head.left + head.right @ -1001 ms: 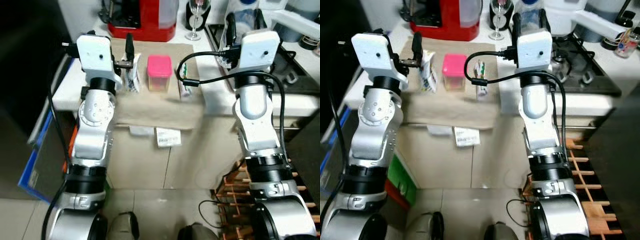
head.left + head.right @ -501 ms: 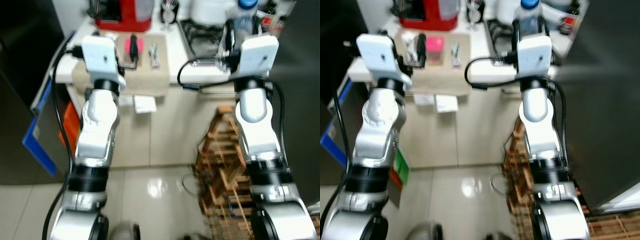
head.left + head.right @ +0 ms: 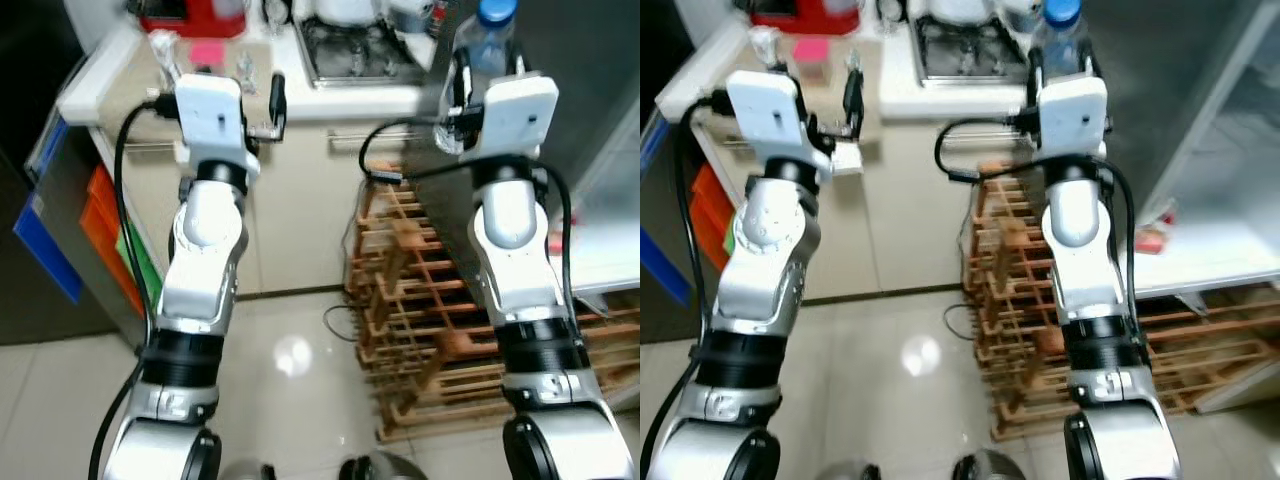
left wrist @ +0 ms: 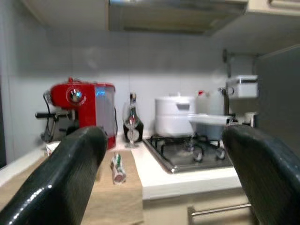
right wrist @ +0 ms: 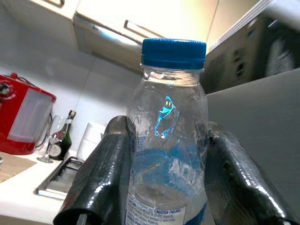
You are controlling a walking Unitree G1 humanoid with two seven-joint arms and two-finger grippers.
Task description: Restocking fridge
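The right gripper [image 5: 161,187] pinches a clear water bottle [image 5: 166,140] with a blue cap, held upright in the air beside the dark fridge door [image 3: 1160,90]. The left gripper [image 4: 161,173] is spread wide and holds nothing. A white counter [image 3: 360,98] carries a gas hob [image 4: 187,152], with a red coffee machine [image 4: 82,110] at its far left corner. A wooden rack [image 3: 420,330] stands on the glossy tiled floor [image 3: 290,360].
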